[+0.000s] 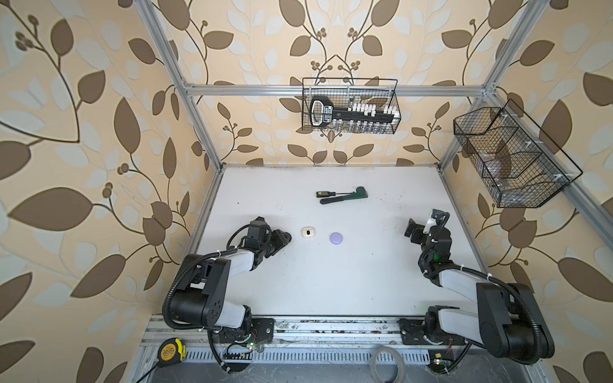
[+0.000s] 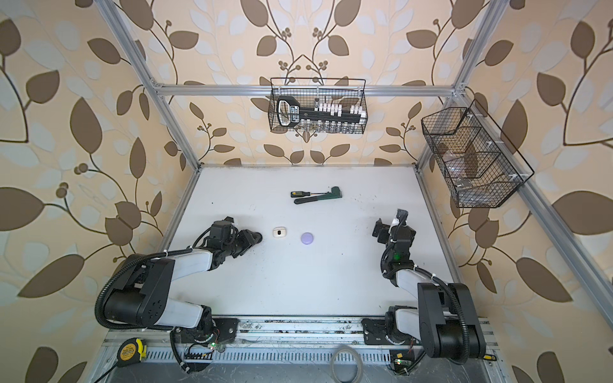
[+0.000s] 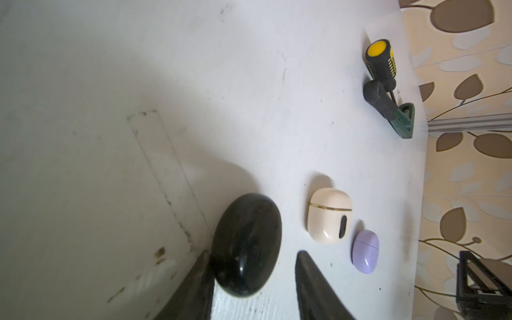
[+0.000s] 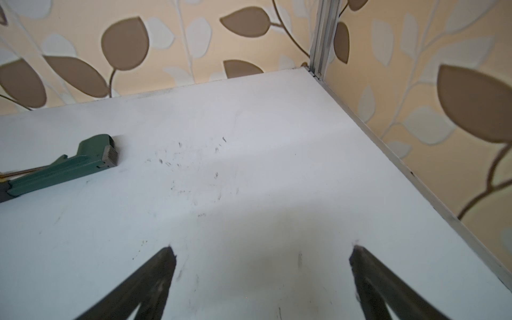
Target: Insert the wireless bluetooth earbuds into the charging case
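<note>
Here, scuffed white tabletop (image 1: 331, 282) (cream charging case (image 1: 307, 232)) amid leafy wallpaper (image 1: 83, 132).

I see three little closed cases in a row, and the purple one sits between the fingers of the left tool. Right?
Not quite. The left wrist view shows the black case between the left tool's fingers; the purple case lies farthest from it, beyond the cream case. All three are closed and in a row, as you said.
</note>
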`<state>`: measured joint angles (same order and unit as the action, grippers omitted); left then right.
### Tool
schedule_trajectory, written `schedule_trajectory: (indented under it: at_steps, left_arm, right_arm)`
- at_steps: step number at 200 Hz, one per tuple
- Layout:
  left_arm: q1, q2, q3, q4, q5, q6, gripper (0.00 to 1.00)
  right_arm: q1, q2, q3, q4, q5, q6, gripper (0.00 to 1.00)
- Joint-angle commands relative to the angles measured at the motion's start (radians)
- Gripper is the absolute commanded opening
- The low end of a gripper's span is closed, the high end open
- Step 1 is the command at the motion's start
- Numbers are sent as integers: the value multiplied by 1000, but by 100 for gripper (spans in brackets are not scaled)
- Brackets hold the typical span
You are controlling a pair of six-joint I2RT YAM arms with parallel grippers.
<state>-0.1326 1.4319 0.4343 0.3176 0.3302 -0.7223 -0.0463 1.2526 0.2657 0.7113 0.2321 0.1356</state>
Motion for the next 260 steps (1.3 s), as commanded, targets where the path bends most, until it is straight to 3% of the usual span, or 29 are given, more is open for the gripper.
schedule_trajectory:
  at_steps: [1, 18, 31, 40, 51, 81, 111, 136, 158, 176, 186, 203, 216, 226, 239, 251, 260]
  left_arm:
    - [14, -32, 26, -70, -61, 47, 61]
    - [14, -96, 39, -146, -132, 99, 73]
    - [16, -165, 30, -181, -200, 136, 86]
    - [15, -217, 15, -193, -248, 156, 93]
    - [16, -283, -1, -210, -309, 181, 99]
    - [16, -463, -52, -238, -491, 221, 99]
    - [16, -645, -118, -174, -490, 288, 99]
    - [16, -756, -175, -155, -634, 301, 99]
    - [16, -807, -202, -117, -581, 367, 99]
    - [15, -851, -220, -108, -676, 398, 99]
    - [15, -867, -250, -63, -733, 516, 99]
    - [16, -802, -361, 141, -921, 550, 99]
    - [18, -643, -417, 399, -921, 622, 99]
    - [25, -461, -372, 513, -911, 669, 99]
    - [28, -240, -239, 511, -892, 703, 99]
    - [34, -106, -76, 345, -872, 648, 99]
    - [59, 32, -71, 442, -813, 647, 99]
  right_arm:
    - [-4, 5, -25, 116, -99, -32, 100]
    - [17, 25, -66, 200, -161, -77, 100]
    - [25, 120, -107, 396, -236, -112, 100]
    - [22, 82, -79, 265, -217, -112, 100]
    - [31, 96, -83, 303, -176, -102, 100]
    - [49, 88, -80, 278, -156, -116, 100]
    - [52, 90, -79, 279, -150, -118, 100]
    - [56, 90, -79, 280, -145, -119, 100]
    - [63, 88, -79, 281, -133, -124, 100]
    - [67, 88, -79, 281, -125, -126, 100]
    - [72, 88, -79, 281, -121, -127, 100]
    - [74, 88, -79, 280, -116, -128, 100]
    - [74, 90, -79, 281, -116, -129, 100]
    - [74, 89, -77, 279, -116, -130, 100]
    - [74, 90, -77, 279, -117, -128, 100]
    - [74, 90, -77, 278, -116, -130, 100]
    - [74, 89, -78, 279, -116, -130, 100]
